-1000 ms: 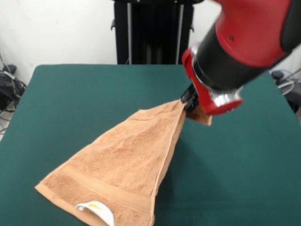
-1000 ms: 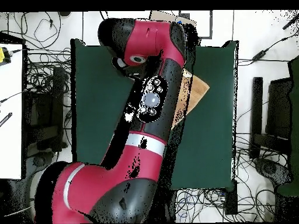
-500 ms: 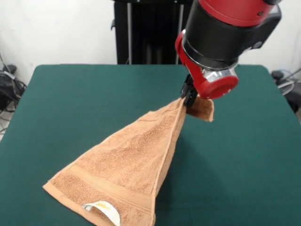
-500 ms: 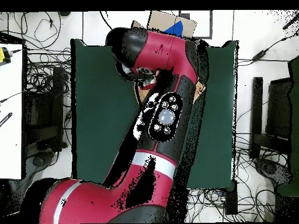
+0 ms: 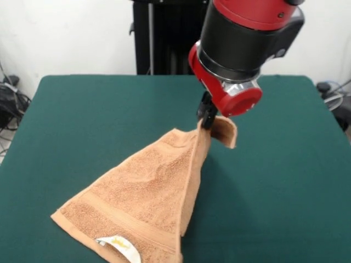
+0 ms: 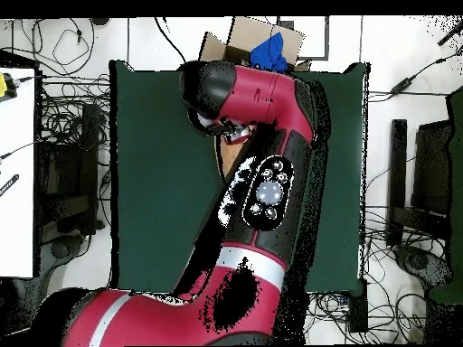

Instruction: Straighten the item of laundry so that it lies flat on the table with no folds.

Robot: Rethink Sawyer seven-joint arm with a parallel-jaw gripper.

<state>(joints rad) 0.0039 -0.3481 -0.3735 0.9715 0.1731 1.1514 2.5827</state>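
Dark green cloth is covering the table (image 5: 82, 109), which is filling most of the front view, with a white wall and a black upright frame (image 5: 170, 35) standing behind it. Cables are lying on the floor around the table in the overhead view.

From the front, the red and black arm (image 5: 247, 38) is coming down over the middle of the table's far half. Its pincer (image 5: 208, 116) is showing as a small black tip under the red wrist, and it is closed on one corner of the towel (image 5: 148, 203), pinching the cloth between its fingers. That corner is being held up off the table, and a short flap of it is hanging on the right side of the pincer.

Below the pincer, the peach-orange towel is spreading downward and to the left in a tent-like triangle. Its lower part is resting on the green cloth near the front edge, where a woven border band is running across it. A small white tag (image 5: 118, 245) is lying at the bottom hem. One long fold is running from the held corner down the towel's right edge, so the towel is not lying flat.

In the overhead view the arm is covering nearly all of the towel, and the pincer itself is hidden beneath the wrist.
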